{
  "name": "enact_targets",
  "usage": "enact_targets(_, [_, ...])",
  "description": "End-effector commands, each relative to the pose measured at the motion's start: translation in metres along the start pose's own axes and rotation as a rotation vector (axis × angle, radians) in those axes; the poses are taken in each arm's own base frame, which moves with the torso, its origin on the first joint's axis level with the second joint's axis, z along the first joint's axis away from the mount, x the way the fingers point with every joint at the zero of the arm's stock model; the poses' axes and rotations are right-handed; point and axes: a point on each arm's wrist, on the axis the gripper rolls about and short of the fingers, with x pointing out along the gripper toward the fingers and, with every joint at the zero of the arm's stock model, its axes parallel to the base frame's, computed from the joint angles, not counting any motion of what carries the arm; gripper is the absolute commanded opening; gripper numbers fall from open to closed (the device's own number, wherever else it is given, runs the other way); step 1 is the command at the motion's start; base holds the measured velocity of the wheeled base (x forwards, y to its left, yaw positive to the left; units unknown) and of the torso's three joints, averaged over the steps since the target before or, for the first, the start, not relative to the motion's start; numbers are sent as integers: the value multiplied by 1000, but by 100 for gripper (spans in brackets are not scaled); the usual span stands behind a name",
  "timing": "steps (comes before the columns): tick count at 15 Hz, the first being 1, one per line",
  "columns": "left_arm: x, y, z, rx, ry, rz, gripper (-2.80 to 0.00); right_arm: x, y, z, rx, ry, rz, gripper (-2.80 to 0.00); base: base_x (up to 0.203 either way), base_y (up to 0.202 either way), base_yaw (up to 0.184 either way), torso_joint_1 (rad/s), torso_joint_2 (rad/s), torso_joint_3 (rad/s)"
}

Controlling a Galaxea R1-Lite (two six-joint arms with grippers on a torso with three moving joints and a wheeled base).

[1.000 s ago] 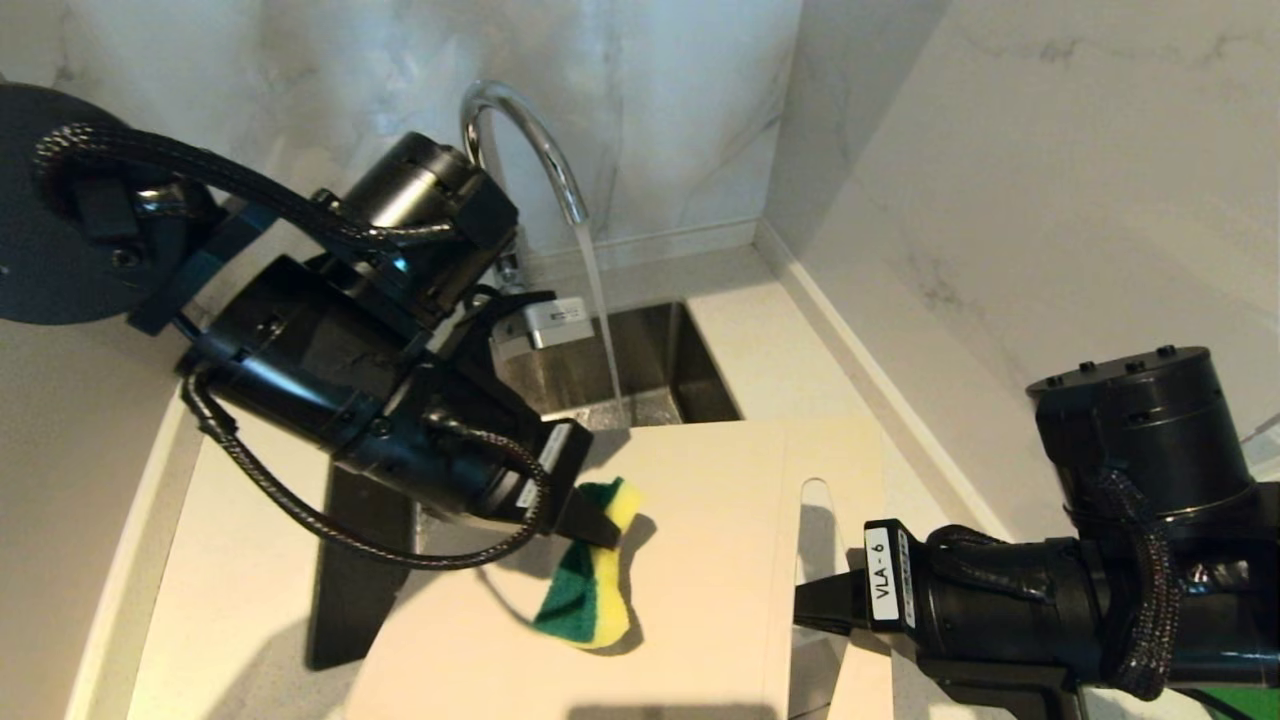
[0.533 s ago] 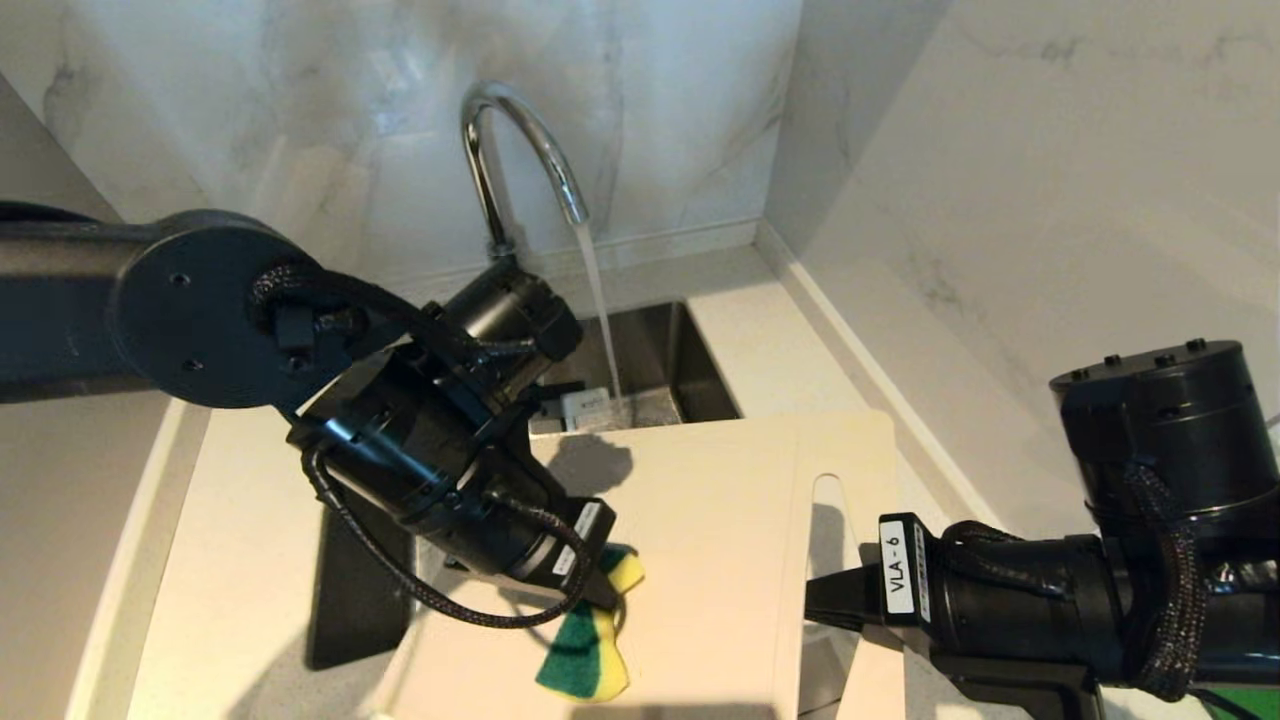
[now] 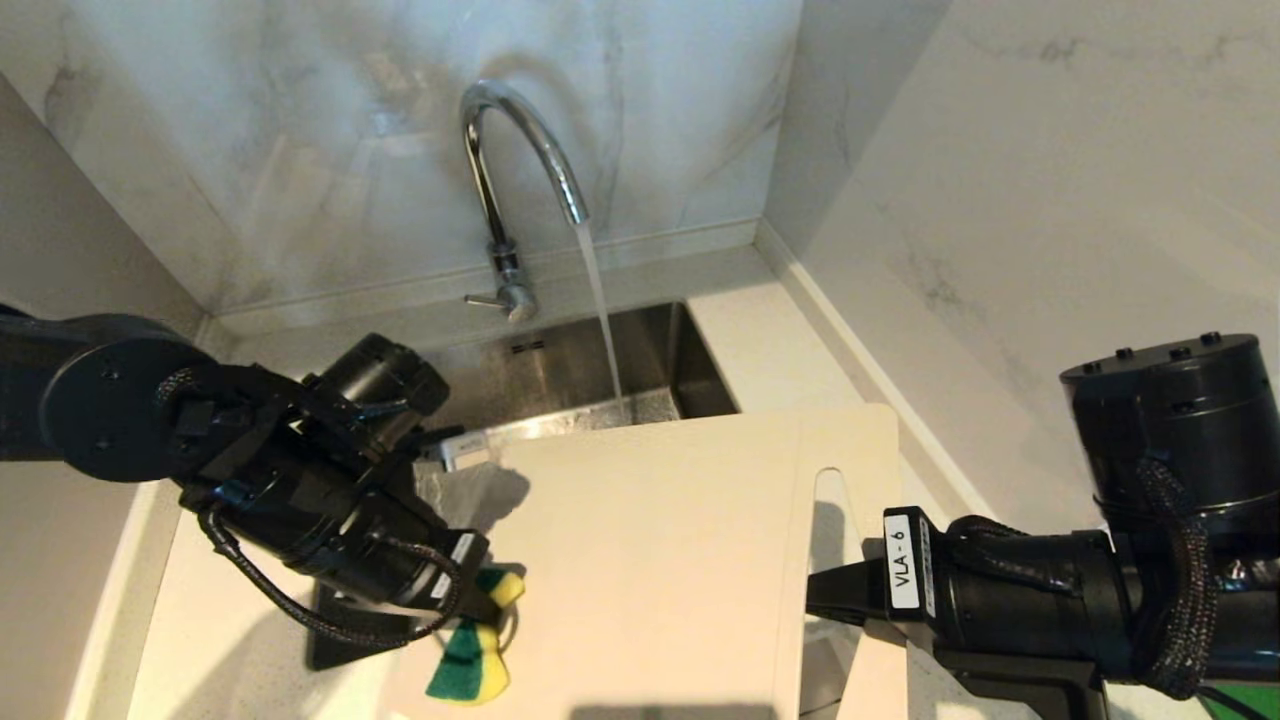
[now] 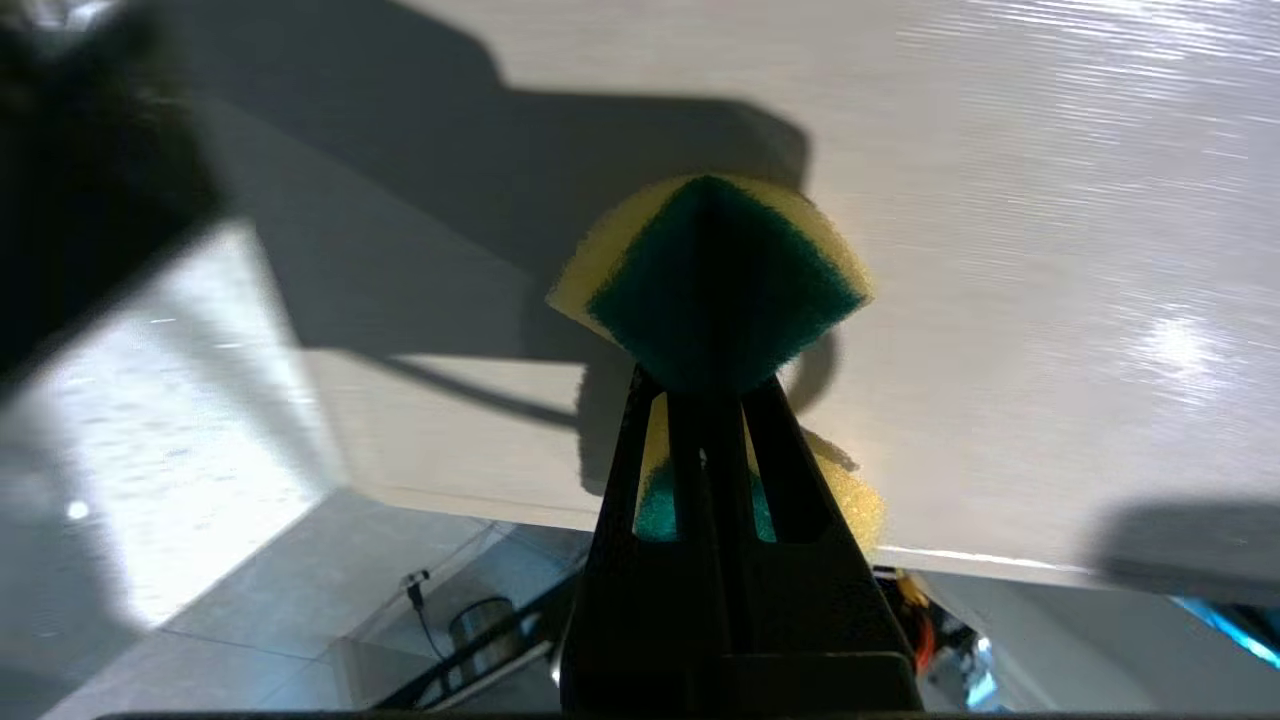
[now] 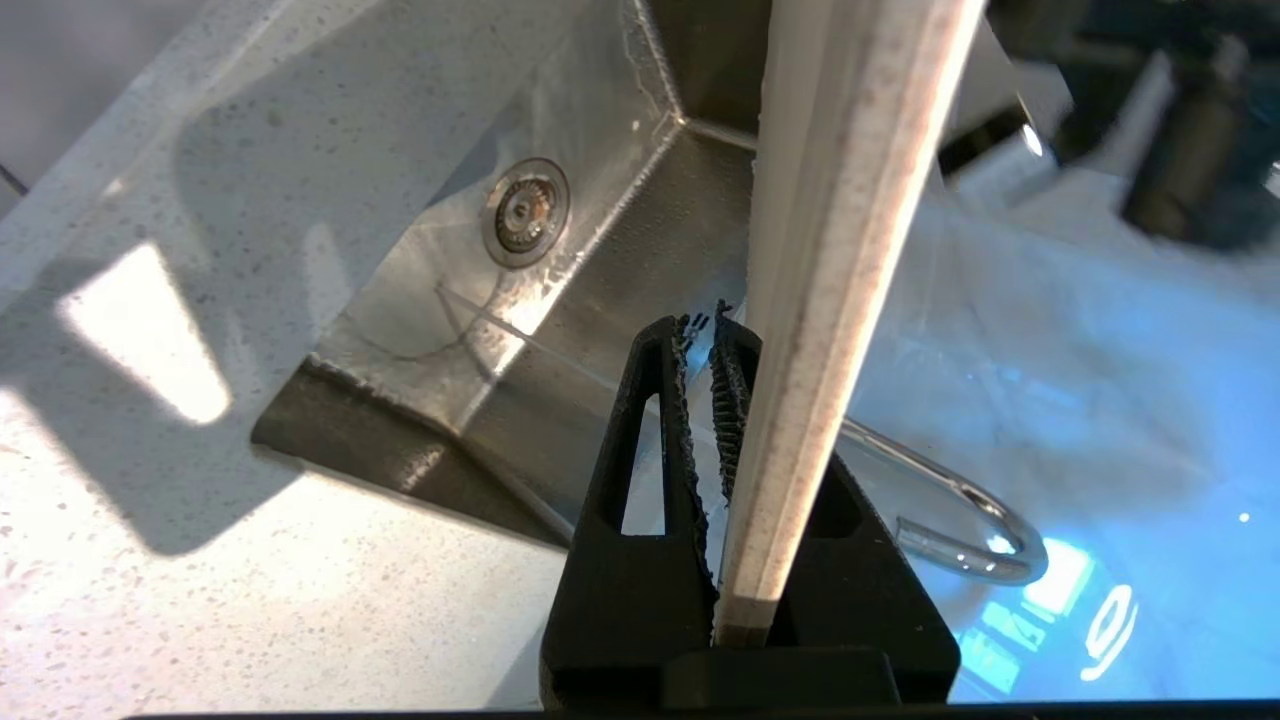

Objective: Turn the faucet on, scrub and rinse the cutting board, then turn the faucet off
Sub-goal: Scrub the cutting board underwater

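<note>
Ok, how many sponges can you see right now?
1. A yellow and green sponge is pinched in the left pincer at the cutting board's near left edge. Others could be hidden behind the arms.

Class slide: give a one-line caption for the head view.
Left gripper presses sponge on cutting board, right gripper holds board; faucet runs.

So the left gripper [image 3: 487, 603] dragged the sponge [image 3: 470, 661] from mid cutting board [image 3: 660, 560] down to its near-left edge. With that arm pulled back, the faucet [image 3: 515, 150] base and lever show again.
</note>
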Motion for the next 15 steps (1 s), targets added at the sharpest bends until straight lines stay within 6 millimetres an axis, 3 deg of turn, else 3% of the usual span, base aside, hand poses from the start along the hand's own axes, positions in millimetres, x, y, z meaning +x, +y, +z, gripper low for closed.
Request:
enact_targets(1, [-7,31,-3,-56,-35,32,-280,-1,-1,0,-17,1,-6,-280,0,0,0,0,0,0])
enact_targets(12, [-40,117,12,-176,-190,49,-280,-6,-1,3,-17,4,-11,-280,0,0,0,0,0,0])
enact_targets(15, [-49,123,10,-189,-214,-12,-280,-5,0,4,-14,0,-7,-280,0,0,0,0,0,0])
